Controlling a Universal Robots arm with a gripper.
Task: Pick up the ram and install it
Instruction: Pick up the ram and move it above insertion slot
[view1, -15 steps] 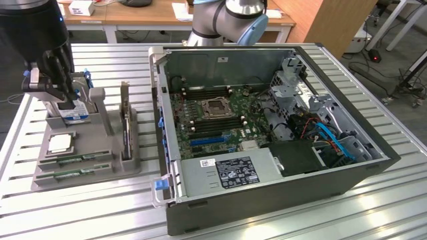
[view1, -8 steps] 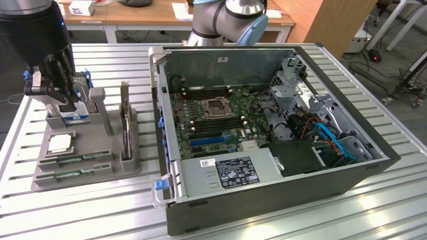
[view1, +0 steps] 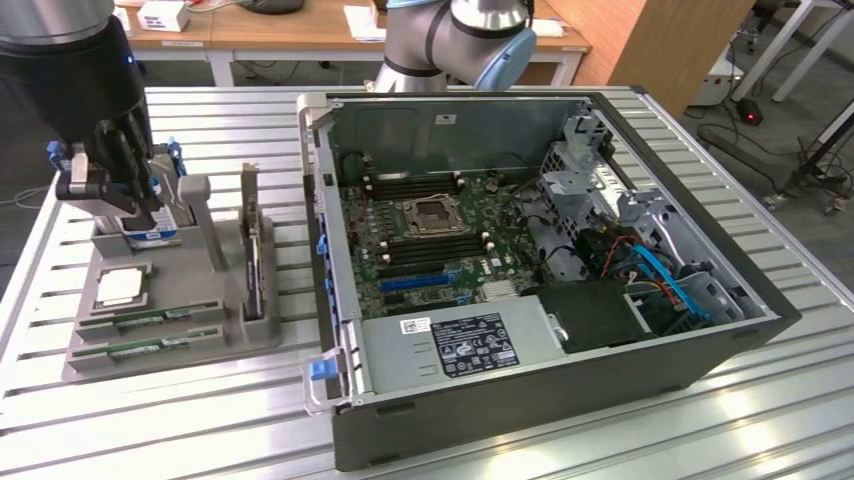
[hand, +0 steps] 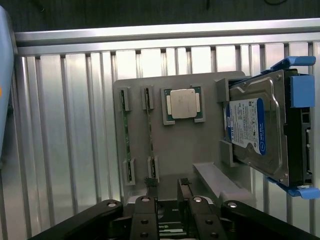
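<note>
The pincer (hand: 167, 185) hangs open and empty above the gray holder (view1: 260, 325), which sits on the bench (view1: 200, 420) near its edge at the exterior view's left. The ram (hand: 149, 132) stands on edge in the holder's slots, one of two green sticks side by side, next to the processor (hand: 182, 103). One fingertip seems lined up with that stick's end, though contact is hard to judge. A hard drive (hand: 260, 132) stands upright in the holder. The open computer case (view1: 601, 385) sits across the bench's middle.

Shiny ribbed metal table (view1: 214, 130); matt grey plastic holder (hand: 190, 145)
</note>
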